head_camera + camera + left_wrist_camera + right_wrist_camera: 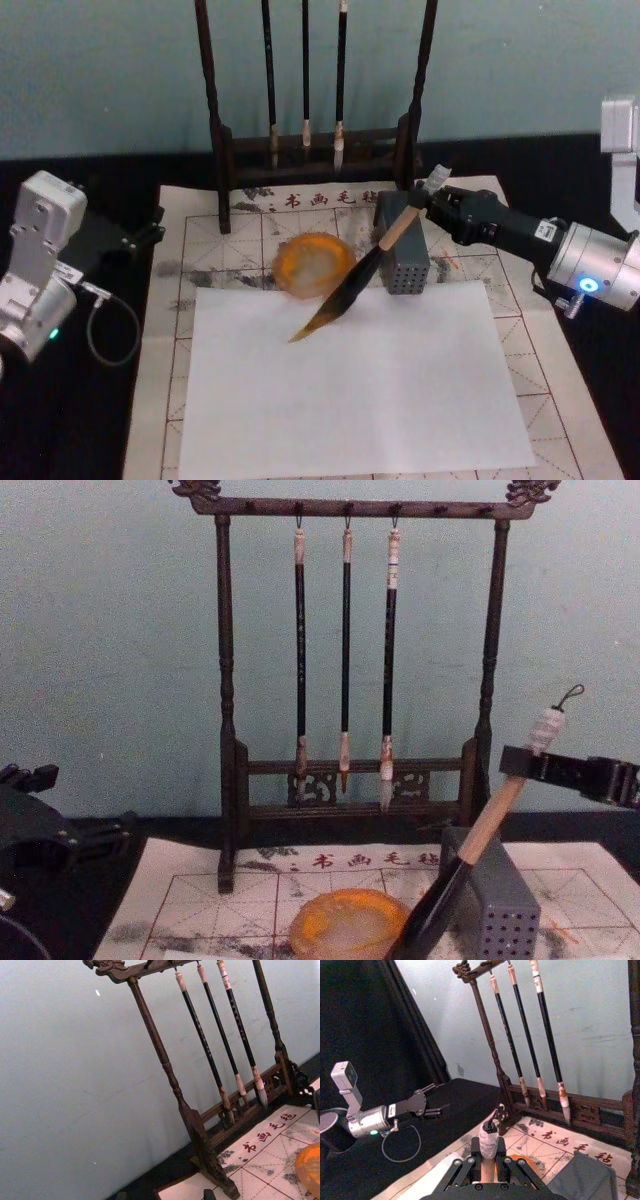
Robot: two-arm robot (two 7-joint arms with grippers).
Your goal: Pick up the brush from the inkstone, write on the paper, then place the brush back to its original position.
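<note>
The black table (60,440) carries the paper (215,250), a red-gridded sheet with red characters and grey ink smudges. A plain white sheet (360,390) lies over its near part. At the back stands a dark wooden rack (215,130) with three slim brushes (305,80) hanging from its top bar, tips down. The grey block (405,260) with small holes sits on the paper, just right of the inkstone (315,262), a round amber dish whose hollow shows a pale greyish centre.

The brush (367,258) is lifted and tilted. Its long axis runs from the whitish end cap at the back right, high up, down to the bristle tip at the front left. The dark bristles pass the dish's right rim, and the tip lies over the white sheet's far edge; whether it touches cannot be told. The right tool (425,195) is clenched on the handle just below the cap. The left tool (152,233) rests at the paper's left edge, fingers apart and grasping nothing.
</note>
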